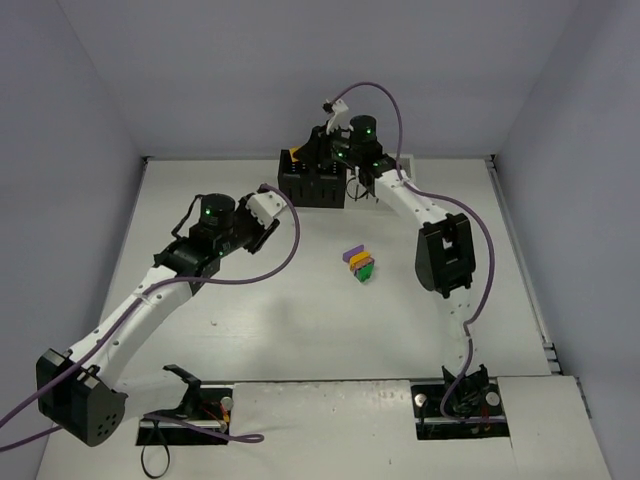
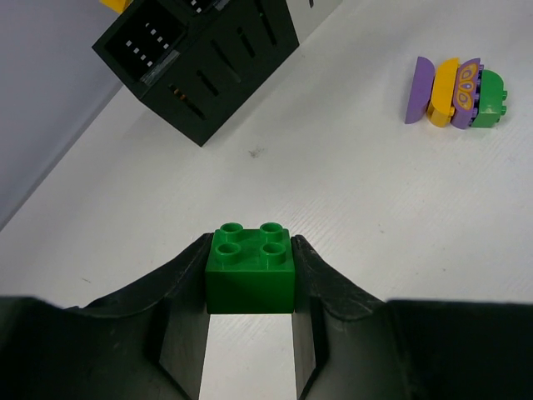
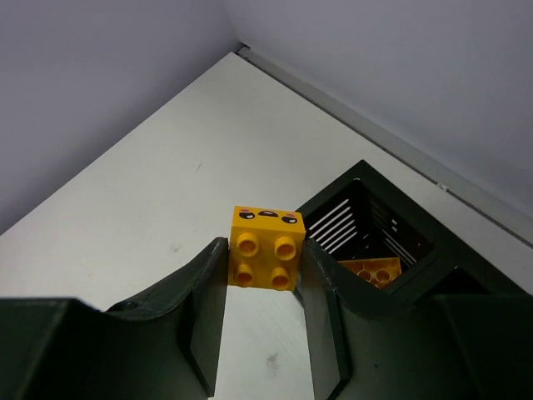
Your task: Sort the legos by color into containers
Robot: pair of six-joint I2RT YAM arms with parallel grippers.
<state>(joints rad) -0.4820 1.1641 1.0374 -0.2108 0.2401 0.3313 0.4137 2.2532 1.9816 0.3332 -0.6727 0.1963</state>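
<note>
Your left gripper [image 2: 251, 247] is closed partway around a dark green brick [image 2: 251, 273]. Both inner finger faces press flat against the brick's sides, and its four studs face the wrist camera. The brick fills the whole gap between the fingers. You cannot tell from the wrist view whether it hangs clear of the desk [image 2: 350, 192] or rests on it. Ahead and to the left stands a black bin [image 2: 200, 58] with slotted walls, well apart from the gripper. To the upper right of that view, a cluster of bricks [image 2: 456, 93] stands on the desk: a purple piece, an orange-yellow piece, a patterned purple piece and a green piece, pressed side by side. In the top view this cluster [image 1: 360, 263] sits near the middle of the desk, between your two arms.

Your right gripper [image 3: 264, 244] is clamped to about the same width on an orange-yellow brick [image 3: 266, 260]. This brick has four studs and a printed face along its top edge. One finger bears on each side of it. It is held above the black bin [image 3: 366, 218], over its left compartment. Another orange-yellow brick [image 3: 371, 271] lies inside that compartment.
</note>
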